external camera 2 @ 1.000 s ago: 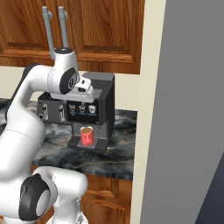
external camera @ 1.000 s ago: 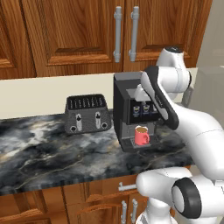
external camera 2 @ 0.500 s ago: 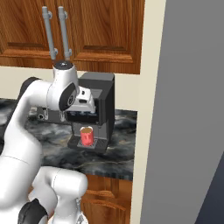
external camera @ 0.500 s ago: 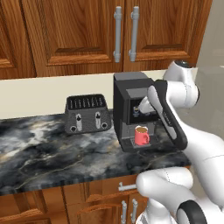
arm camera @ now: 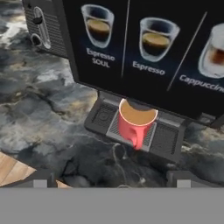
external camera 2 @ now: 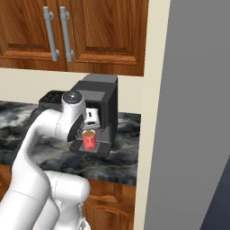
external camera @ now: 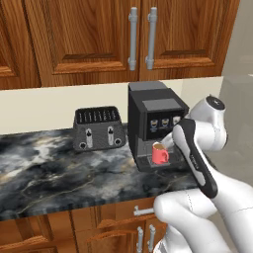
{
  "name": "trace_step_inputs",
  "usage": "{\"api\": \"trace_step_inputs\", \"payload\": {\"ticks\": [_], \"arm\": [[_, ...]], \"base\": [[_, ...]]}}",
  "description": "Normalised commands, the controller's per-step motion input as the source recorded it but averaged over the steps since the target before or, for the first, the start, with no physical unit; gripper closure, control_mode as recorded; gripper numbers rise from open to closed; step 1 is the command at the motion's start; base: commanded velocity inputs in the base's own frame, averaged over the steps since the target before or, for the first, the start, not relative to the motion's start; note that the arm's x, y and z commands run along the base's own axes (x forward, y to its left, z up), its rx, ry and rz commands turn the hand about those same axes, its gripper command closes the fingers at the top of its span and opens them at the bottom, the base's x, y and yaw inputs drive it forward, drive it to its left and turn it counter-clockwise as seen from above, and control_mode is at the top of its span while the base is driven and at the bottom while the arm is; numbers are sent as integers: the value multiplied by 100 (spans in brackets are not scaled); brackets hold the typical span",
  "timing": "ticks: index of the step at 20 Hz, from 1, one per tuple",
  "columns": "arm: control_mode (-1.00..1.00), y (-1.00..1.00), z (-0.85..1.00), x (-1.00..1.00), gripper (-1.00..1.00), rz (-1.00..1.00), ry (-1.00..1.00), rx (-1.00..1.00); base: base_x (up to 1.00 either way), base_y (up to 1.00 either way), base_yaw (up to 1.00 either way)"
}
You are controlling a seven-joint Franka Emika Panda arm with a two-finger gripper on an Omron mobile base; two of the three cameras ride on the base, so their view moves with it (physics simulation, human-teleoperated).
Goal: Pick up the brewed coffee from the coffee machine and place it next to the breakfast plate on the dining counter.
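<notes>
A toaster (external camera: 98, 128) stands left of the coffee machine (external camera: 153, 121); its tray bears the coffee-filled red mug (arm camera: 135, 123); jaws gape wide, empty.

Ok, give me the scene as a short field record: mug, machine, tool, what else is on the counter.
mug: red mug, full of coffee, upright on the machine's drip tray, handle toward the hand camera
machine: black coffee machine on the marbled counter
tool: tool open, short of the mug, not touching it
other: toaster left of the machine
task: mug not yet picked up
</notes>
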Motion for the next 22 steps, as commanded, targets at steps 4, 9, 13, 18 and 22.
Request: {"api": "trace_step_inputs", "payload": {"ticks": [4,9,13,18,22], "arm": [[-100,-15,-37,0,-100,12,0,0],[-100,-15,-27,5,-100,5,0,0],[-100,-9,-38,18,-100,4,0,0],[-100,-1,-35,31,-100,2,0,0],[-100,0,-31,33,-100,0,0,0]], "base": [[0,0,0],[0,0,0],[0,0,0],[0,0,0],[0,0,0]]}}
